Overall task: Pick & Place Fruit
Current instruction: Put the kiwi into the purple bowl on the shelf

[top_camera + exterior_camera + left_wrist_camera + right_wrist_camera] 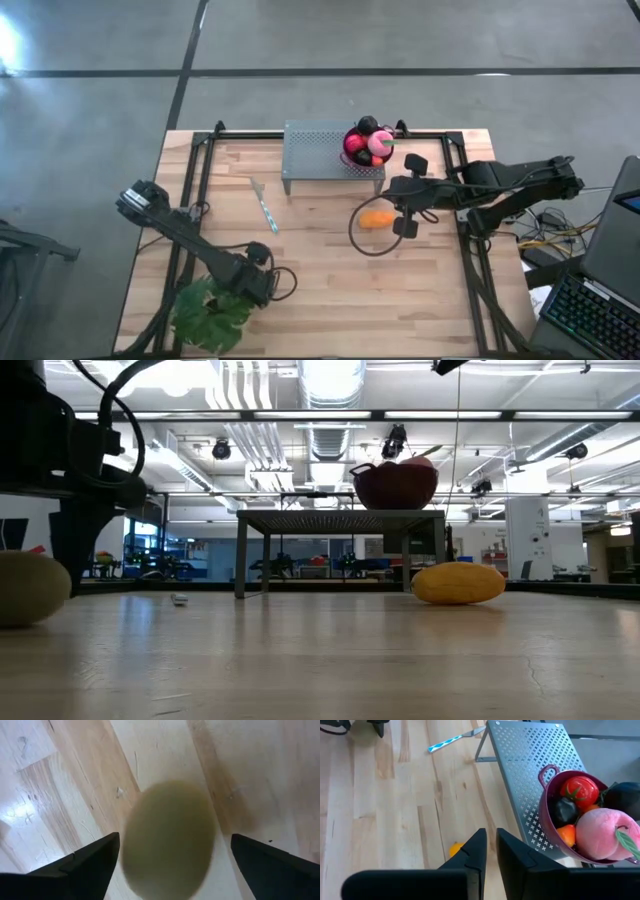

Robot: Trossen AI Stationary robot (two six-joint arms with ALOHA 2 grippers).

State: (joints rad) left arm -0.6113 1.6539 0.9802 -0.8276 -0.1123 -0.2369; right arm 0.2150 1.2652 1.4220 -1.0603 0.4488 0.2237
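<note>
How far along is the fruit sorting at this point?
Mostly done: the purple bowl on the metal rack already holds pink, red and dark fruit. In hand: nothing yet. The open left hand brackets the olive-green piece; the right hand hangs empty over the table. Left: that piece and the orange piece.

Orange piece (375, 220) lying on table, olive-green piece (170, 840) near plant

We are seeing a purple bowl (547, 815) sitting on the grey perforated rack (520, 765), holding a pink peach (602, 832), red tomato (580, 790) and dark purple-black fruit (562, 810). Beside the rack we are noticing an orange piece (375, 220) and a blue-and-white striped utensil (447, 742) lying on pale wood.
</note>
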